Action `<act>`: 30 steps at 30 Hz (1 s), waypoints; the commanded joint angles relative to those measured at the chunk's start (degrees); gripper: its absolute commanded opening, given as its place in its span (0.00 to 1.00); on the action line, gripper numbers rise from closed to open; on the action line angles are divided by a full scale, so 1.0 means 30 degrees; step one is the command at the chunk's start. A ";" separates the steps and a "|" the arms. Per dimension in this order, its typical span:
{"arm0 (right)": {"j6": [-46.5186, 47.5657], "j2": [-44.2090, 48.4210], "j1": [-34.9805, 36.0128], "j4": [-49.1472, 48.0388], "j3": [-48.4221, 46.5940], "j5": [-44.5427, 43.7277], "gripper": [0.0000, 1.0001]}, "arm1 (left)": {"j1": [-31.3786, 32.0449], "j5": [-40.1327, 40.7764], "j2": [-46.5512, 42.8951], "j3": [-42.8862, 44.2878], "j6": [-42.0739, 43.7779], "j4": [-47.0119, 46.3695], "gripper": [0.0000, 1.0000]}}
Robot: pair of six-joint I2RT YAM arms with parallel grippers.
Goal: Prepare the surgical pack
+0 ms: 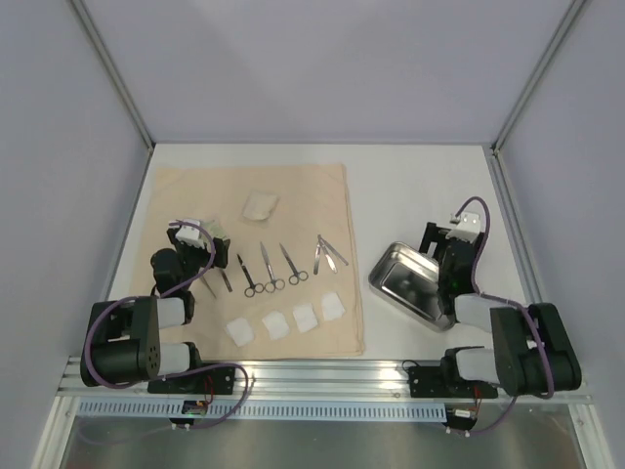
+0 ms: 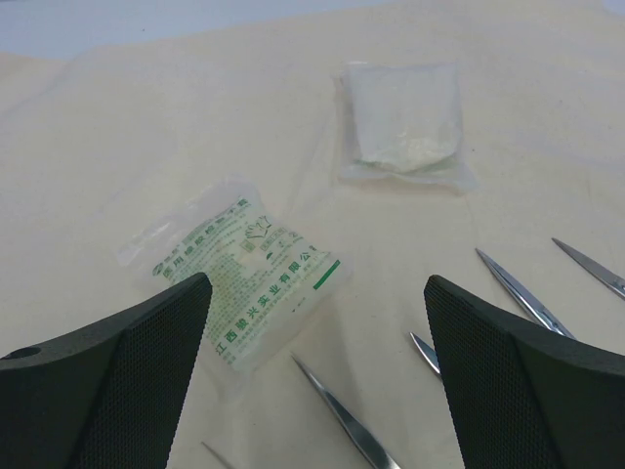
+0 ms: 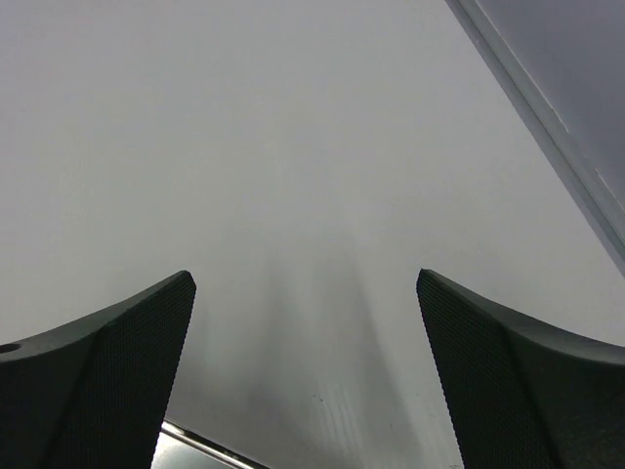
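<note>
The beige cloth sheet (image 1: 303, 195) lies flat on the left half of the table. On it lie three scissors (image 1: 268, 270), tweezers (image 1: 328, 252), a row of several white gauze squares (image 1: 277, 324) and a clear packet (image 1: 260, 205). The shiny steel tray (image 1: 410, 281) stands on the bare table to the cloth's right. My left gripper (image 1: 203, 244) (image 2: 314, 293) hangs open above the cloth, over a green-printed packet (image 2: 244, 278) and scissor blades (image 2: 347, 420). My right gripper (image 1: 449, 244) (image 3: 305, 278) is open and empty just behind the tray, whose rim (image 3: 200, 445) shows at the bottom.
The second clear packet (image 2: 402, 127) lies further back on the cloth. Grey walls with metal posts (image 1: 117, 88) close in the table on three sides. An aluminium rail (image 1: 322, 376) runs along the near edge.
</note>
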State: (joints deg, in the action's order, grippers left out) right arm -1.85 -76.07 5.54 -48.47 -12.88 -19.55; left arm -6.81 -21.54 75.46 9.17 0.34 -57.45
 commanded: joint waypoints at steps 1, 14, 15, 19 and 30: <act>-0.0323 0.2734 -0.0060 0.3781 -0.2380 -0.0310 1.00 | 0.0101 -0.0437 -0.0251 0.0547 0.0327 -0.0566 1.00; -0.1966 0.2662 0.2075 2.1174 -1.4499 0.8686 0.70 | -0.0863 -0.3436 -0.3620 0.5361 0.2763 1.3505 1.00; -0.1759 0.2189 0.2485 2.2123 -1.5268 0.8540 0.64 | -0.0865 -0.3803 -0.3243 0.9877 0.3773 1.7499 0.99; 0.0172 -0.0709 0.6051 2.6167 -1.8433 0.6551 0.53 | -0.0865 -0.4422 0.0622 1.7353 0.5920 2.9474 0.71; 0.1171 -0.8975 0.9543 3.1302 -2.3887 0.7779 0.35 | -0.0865 0.1111 -0.0305 1.7863 0.6537 3.6231 0.74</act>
State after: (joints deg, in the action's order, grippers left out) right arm -1.17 -101.16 29.95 38.98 -80.73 2.92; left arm -9.10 -24.75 78.78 63.53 18.37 43.94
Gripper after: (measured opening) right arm 0.335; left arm 0.734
